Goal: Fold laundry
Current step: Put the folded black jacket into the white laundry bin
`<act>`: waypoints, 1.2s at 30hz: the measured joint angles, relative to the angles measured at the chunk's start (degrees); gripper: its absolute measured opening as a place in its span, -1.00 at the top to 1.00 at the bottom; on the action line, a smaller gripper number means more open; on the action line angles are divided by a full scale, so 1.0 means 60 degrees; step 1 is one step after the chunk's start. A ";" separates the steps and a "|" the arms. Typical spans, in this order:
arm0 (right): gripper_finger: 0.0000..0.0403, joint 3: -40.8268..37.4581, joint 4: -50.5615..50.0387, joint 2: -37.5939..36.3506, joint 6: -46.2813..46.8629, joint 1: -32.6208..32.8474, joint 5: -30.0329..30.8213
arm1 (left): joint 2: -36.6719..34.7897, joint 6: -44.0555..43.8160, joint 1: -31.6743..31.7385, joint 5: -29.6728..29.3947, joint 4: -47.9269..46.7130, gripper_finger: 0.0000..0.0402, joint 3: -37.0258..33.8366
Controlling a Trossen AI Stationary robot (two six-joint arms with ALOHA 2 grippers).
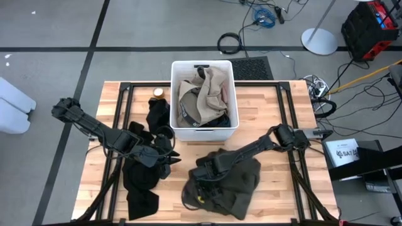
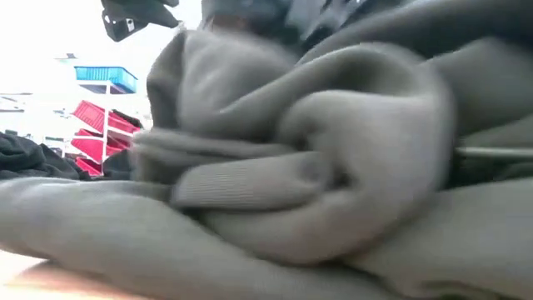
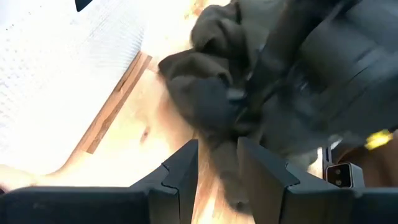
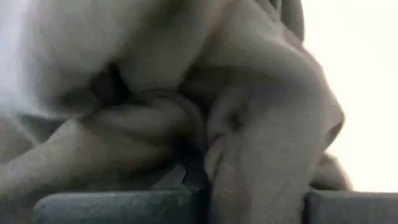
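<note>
Jaws of the left gripper (image 3: 217, 163) stood narrowly parted around nothing, the olive garment (image 1: 235, 182) bunched mid-table at the front, right gripper (image 1: 202, 174) buried in it, jaws closed on a fold; black clothes (image 1: 139, 182) left, bin (image 1: 233, 85) behind.

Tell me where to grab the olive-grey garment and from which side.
Grip the olive-grey garment at its flatter right-hand edge, coming from the right arm's side, probably low along the table. Its left part is bunched in thick folds, where the right gripper is already buried, so a single layer is hard to pick there.
</note>
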 joint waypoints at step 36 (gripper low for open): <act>0.81 0.0087 0.1149 -0.7838 -0.0637 0.2395 0.6009 | 0.1380 -0.0012 -0.0381 -0.1121 0.0010 0.40 0.0004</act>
